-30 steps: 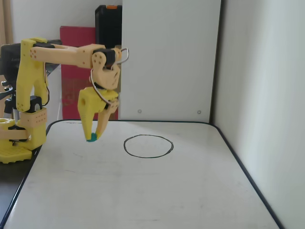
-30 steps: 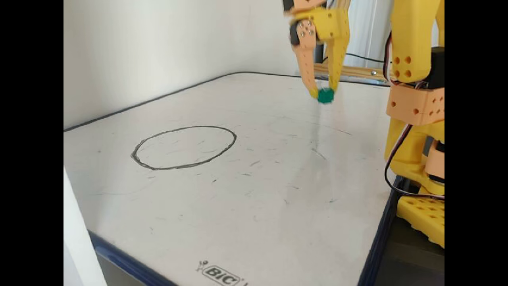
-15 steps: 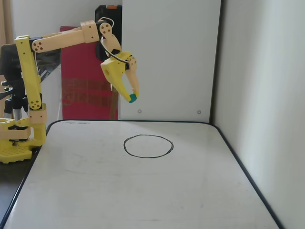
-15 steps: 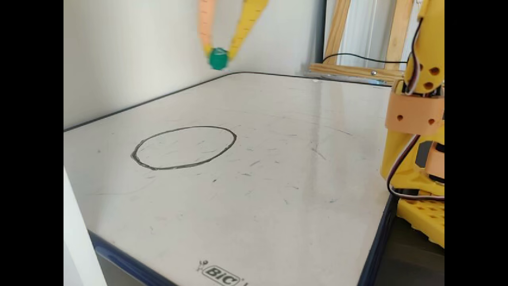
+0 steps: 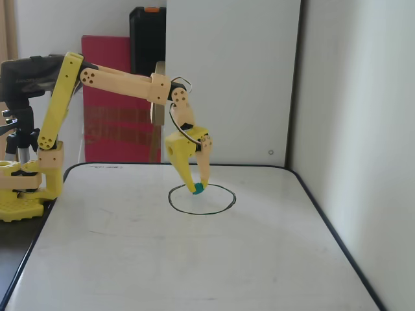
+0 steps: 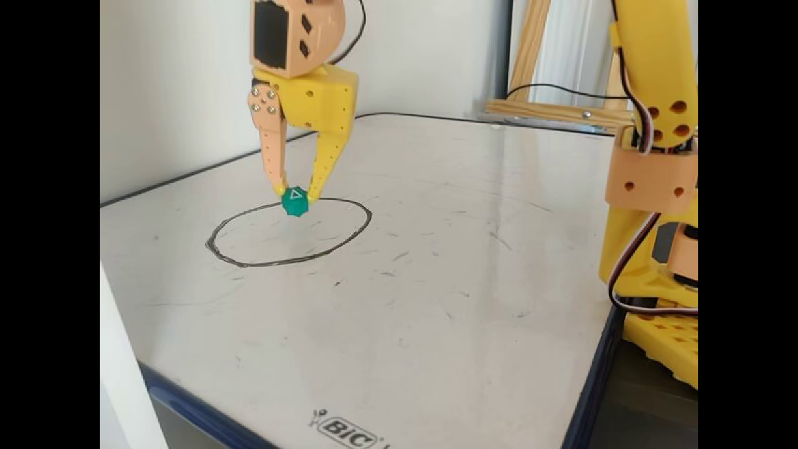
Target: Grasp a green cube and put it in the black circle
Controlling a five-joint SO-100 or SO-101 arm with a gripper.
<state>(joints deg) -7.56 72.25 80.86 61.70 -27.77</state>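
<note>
My work surface is a white BIC-marked whiteboard with a dark rim, its face scuffed with faint marks. A hand-drawn black circle sits on it. My yellow base stands at its edge.

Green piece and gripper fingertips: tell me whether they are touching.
Touching. In a fixed view the gripper has both fingertips pressed against the sides of the green piece, with no gap showing, just inside the black circle.

My arm reached forward from base, wrist bent down. My gripper pointed down at a slight tilt, fingers narrowed, tips pinched on small green piece.
</note>
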